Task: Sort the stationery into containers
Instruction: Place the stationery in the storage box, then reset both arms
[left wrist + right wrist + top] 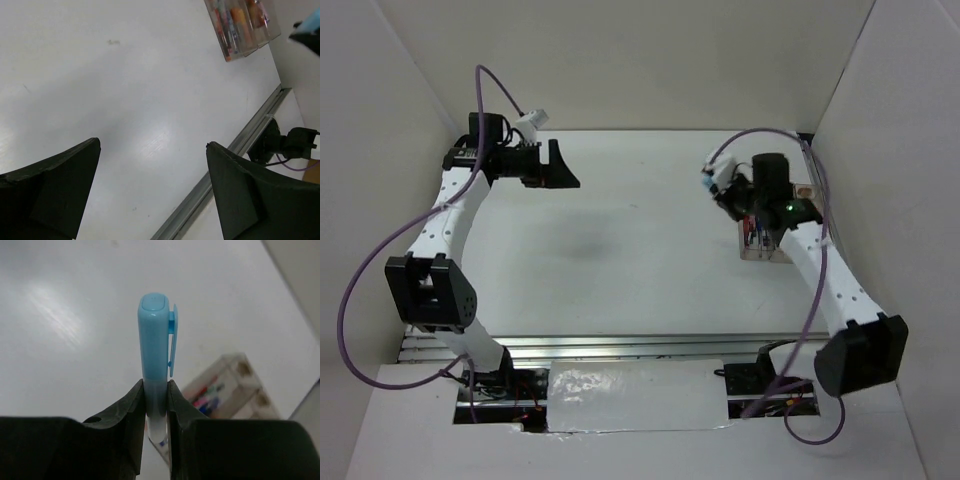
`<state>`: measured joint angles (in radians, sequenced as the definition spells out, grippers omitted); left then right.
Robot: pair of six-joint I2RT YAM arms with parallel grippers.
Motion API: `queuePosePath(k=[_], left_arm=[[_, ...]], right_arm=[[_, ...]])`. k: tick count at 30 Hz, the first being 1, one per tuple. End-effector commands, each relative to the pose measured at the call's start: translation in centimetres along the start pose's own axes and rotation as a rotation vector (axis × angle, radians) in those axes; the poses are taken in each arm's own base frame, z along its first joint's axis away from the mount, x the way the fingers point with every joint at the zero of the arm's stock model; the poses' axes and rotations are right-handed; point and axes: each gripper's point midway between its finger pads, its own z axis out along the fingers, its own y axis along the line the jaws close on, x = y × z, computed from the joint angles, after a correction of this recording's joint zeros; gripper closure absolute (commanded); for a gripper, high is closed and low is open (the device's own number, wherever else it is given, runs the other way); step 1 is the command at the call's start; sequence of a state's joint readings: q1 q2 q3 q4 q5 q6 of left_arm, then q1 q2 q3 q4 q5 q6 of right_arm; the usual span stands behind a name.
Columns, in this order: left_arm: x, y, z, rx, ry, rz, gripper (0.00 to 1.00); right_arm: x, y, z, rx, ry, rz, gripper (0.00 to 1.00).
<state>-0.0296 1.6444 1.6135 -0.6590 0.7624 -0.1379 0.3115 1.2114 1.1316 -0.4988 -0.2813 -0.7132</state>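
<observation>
The right tool (156,387) is clamped on the light-blue marker (154,340). Its 2 fingers pinch the pale lower barrel, so the capped end and its clip stand clear beyond the fingertips. That low, narrow grip probably suits the job: the long free end can be lowered into a slim bin before the fingers reach its walls. Nothing else touches the marker, which hangs in the air above the desk (640,260).

The containers (230,390) sit at the right side of the desk near the far wall, a joined row of clear bins. Some stationery (235,25) already lies lengthwise in them: orange stubs and thin red and blue pens show in the left wrist view. From above, much of the row is hidden under the right wrist.

Relative to the right tool, the containers lie below and to the right of the marker, near it but not under it. Judging by that offset, the marker has yet to be carried over a bin and turned to lie along it.

The left tool (152,150) is spread wide apart and holds nothing. It hovers at the far left over bare desk, well apart from the containers, likely parked there to leave the right arm room.
</observation>
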Motion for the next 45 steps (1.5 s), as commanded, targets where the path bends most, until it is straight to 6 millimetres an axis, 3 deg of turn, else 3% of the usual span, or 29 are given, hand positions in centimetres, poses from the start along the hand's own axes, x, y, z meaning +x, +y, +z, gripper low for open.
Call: queuePosePath(k=[1, 4, 5, 6, 7, 8, 9, 11, 16, 25, 32, 37, 40, 45], left_arm=[[2.1, 3.3, -0.3, 0.001, 0.080, -0.129, 0.01], [2.1, 4.5, -1.7, 0.009, 0.055, -0.168, 0.01], [2.7, 4.3, -2.5, 0.011, 0.026, -0.178, 0.01], [1.1, 4.7, -3.0, 0.011, -0.062, -0.149, 0.01], [0.4, 5.4, -4.3, -0.007, -0.128, -0.151, 0.01], [1.0, 4.6, -5.1, -0.001, -0.170, -0.185, 0.01], [-0.6, 5.0, -6.1, -0.016, -0.254, -0.127, 0.01], [-0.9, 4.5, -7.0, -0.049, -0.293, -0.075, 0.01], [-1.1, 4.1, -7.6, -0.148, -0.242, 0.003, 0.01], [-0.3, 5.3, -7.9, -0.276, -0.236, 0.035, 0.01], [0.2, 6.1, -7.4, -0.342, -0.214, 0.034, 0.01], [0.5, 6.6, -7.6, -0.373, -0.207, 0.029, 0.01], [0.5, 6.9, -7.9, -0.406, -0.212, 0.035, 0.01], [0.9, 7.0, -8.6, -0.448, -0.195, 0.069, 0.01]], right_arm=[[7.6, -5.4, -1.9, 0.129, 0.182, 0.530, 1.00], [11.1, -9.9, -3.2, 0.239, 0.233, 0.651, 1.00], [13.9, -11.2, -3.3, 0.268, 0.285, 0.716, 1.00], [14.1, -12.7, -3.8, 0.295, 0.289, 0.732, 1.00], [15.0, -13.4, -3.9, 0.310, 0.314, 0.755, 1.00], [16.6, -14.5, -3.8, 0.324, 0.346, 0.789, 1.00], [17.4, -14.7, -3.7, 0.324, 0.366, 0.811, 1.00], [19.2, -15.4, -3.3, 0.336, 0.406, 0.842, 1.00], [21.8, -15.4, -2.1, 0.334, 0.461, 0.886, 1.00], [26.4, -12.5, -0.2, 0.289, 0.570, 0.965, 0.96], [28.1, -10.2, 0.0, 0.264, 0.624, 0.991, 0.80], [28.2, -9.1, -0.2, 0.252, 0.635, 1.001, 0.55], [26.7, -9.4, -0.8, 0.250, 0.602, 1.008, 0.51], [20.2, -11.7, -4.0, 0.283, 0.433, 0.954, 0.50]])
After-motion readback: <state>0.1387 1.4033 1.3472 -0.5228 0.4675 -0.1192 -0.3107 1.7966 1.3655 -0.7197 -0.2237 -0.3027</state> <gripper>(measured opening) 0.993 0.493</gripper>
